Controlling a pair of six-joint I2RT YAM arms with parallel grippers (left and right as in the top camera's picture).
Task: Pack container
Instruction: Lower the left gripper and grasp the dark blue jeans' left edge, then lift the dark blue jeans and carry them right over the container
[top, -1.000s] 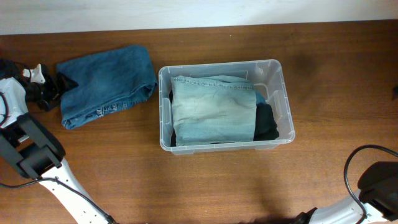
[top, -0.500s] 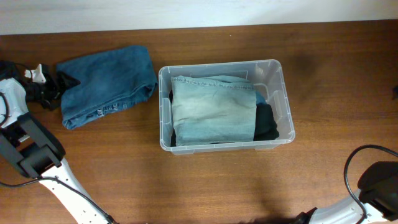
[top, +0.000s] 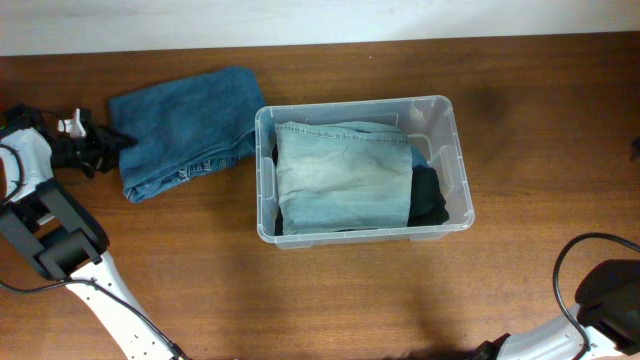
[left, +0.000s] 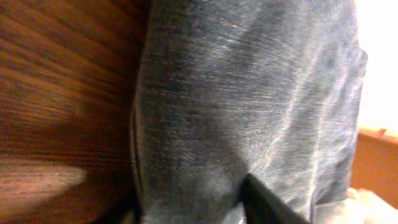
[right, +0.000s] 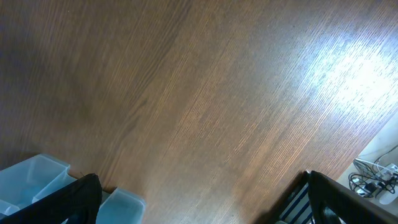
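At table (top: 330, 300) left edge, left gripper (top: 104, 151) is closing on dark jeans (top: 187, 125), shifting them toward container (top: 350, 102); likely lift-in next.

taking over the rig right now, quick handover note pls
Left gripper: closing on the left edge of the dark blue jeans, which lie folded on the table just left of the container.
Right gripper: open, empty, over bare table.
Done: light blue jeans and a dark garment are in the container.
Left: get the dark blue jeans in on top.
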